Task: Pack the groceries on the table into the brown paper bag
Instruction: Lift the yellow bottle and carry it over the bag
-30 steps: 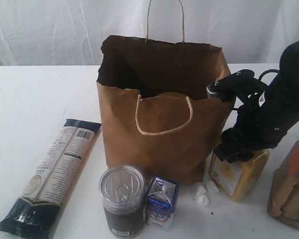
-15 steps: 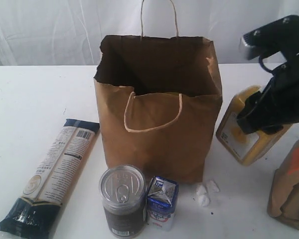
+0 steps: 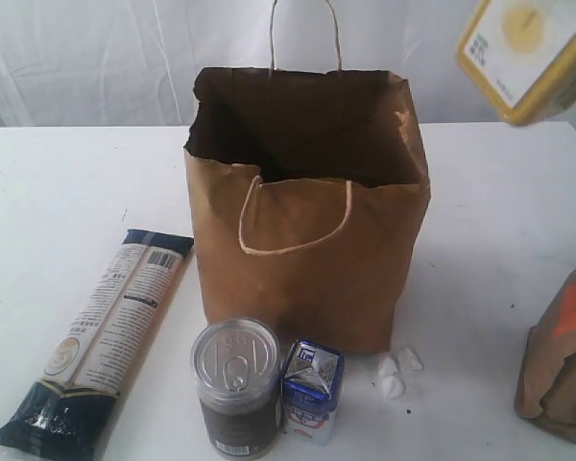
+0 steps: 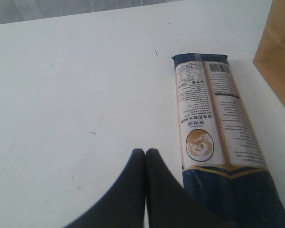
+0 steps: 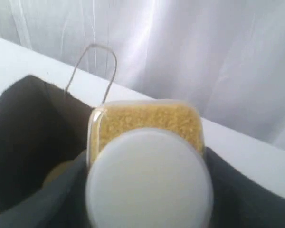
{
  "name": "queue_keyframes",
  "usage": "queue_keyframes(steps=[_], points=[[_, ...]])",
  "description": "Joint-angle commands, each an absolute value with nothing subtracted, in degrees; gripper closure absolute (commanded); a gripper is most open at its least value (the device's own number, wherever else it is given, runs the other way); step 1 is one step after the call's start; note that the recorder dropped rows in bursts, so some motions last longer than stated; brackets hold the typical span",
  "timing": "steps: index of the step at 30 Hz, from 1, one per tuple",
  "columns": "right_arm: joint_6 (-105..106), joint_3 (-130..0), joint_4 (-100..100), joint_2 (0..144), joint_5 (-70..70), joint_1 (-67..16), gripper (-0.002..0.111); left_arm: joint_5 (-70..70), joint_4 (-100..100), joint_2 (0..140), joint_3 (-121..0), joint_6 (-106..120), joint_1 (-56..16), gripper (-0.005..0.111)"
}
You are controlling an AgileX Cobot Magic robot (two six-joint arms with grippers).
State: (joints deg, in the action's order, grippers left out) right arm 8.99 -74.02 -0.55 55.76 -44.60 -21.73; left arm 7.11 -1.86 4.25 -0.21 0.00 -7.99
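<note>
**A:** White table (image 3: 67, 192), curtain behind. Right gripper (image 5: 149, 190)?
**B:** Clamped on the bottle (image 5: 147, 118), a finger on each side, held up off the table. Open bag (image 3: 307, 269) sits below the gripper, off to one side.
**A:** Left gripper (image 4: 145, 156)?
**B:** Jaws pressed together, empty, over bare table. Packet (image 4: 213, 123) lies flat just beside the tips. Bag edge is beyond that.

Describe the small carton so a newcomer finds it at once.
Find the large crinkled brown paper bag with loop handles. In front of it two items stand side by side. The small blue-and-white carton is the shorter, boxy one beside the round silver-topped can.
</note>
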Motion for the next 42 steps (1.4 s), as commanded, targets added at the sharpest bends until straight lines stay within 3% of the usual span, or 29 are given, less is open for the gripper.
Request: queue_keyframes(steps=[1,13,27,42], points=[[8.73,-80.47,1.30,60.09,-43.14,-25.05,0.108,7.33,-2.29,3.98,0.00,0.00,-7.86,0.107],[1.91,-83.98,1.48,74.38,-40.91,-33.03,0.108,7.33,-2.29,3.98,0.00,0.00,-7.86,0.107],[-6.58,-83.88,-4.93,84.81,-43.42,-33.14,0.108,7.33,-2.29,3.98,0.00,0.00,-7.86,0.107],[-6.28,-83.88,-6.09,86.86,-43.45,-33.50,0.108,7.33,-2.29,3.98,0.00,0.00,-7.86,0.107]])
